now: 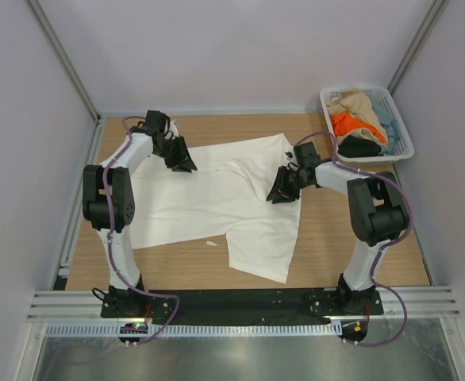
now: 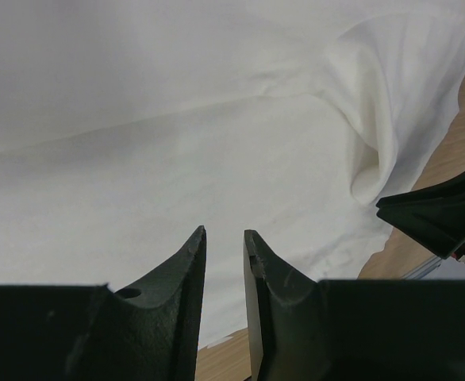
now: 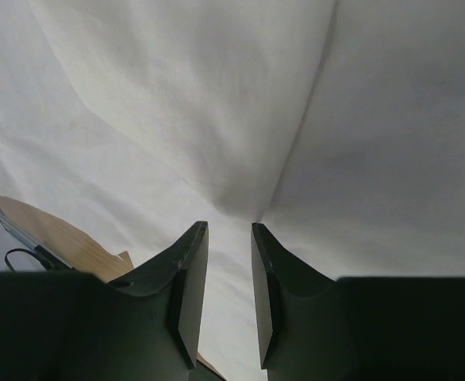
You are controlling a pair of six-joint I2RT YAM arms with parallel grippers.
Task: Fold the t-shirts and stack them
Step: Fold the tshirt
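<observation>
One white soft-cloth short-sleeved t-shirt lies spread on the middle of the wooden counter | left pincer hovering empty above its left part, fingers slightly apart | right pincer clamped on a raised crease at its right side | tan, orange, black and pale-blue shirts heaped in white plastic lattice basket, far-right corner

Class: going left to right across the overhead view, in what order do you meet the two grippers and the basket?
left gripper → right gripper → basket
</observation>
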